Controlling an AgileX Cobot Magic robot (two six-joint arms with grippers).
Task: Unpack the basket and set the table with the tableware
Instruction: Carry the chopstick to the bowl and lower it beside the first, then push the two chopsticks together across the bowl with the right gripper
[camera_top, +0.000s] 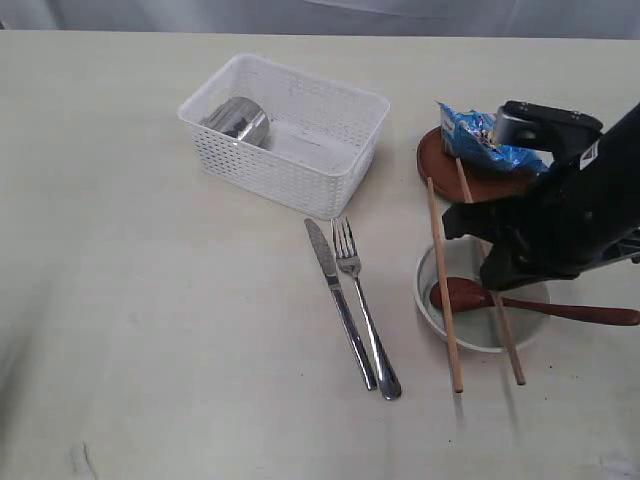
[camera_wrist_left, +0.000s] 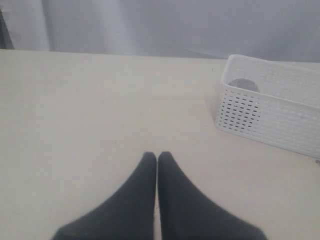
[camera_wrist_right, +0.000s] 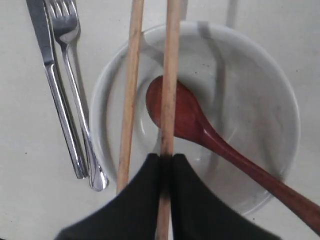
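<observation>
The right gripper (camera_wrist_right: 165, 157) pinches one chopstick (camera_wrist_right: 170, 75) lying across the bowl (camera_wrist_right: 280, 90) beside the other chopstick (camera_wrist_right: 131, 75), probably to straighten the pair, while the left gripper (camera_wrist_left: 157, 156), pressed together and empty, hangs over the table (camera_wrist_left: 75, 110), and the cup (camera_top: 238, 120) lies in the basket (camera_top: 300, 170).

A white lattice plastic basket (camera_top: 300, 170) stands on the pale cream surface (camera_top: 150, 300), with a shiny steel cup (camera_top: 238, 122) lying on its side inside. A steel knife (camera_top: 338, 300) and steel fork (camera_top: 365, 310) lie side by side just before it. Two wooden chopsticks (camera_top: 443, 300) run from the round brown wooden plate (camera_top: 440, 160) across the cream bowl (camera_top: 425, 300), one of them pinched in the right hand (camera_wrist_right: 165, 159). A dark wooden spoon (camera_top: 580, 312) rests in the bowl.
</observation>
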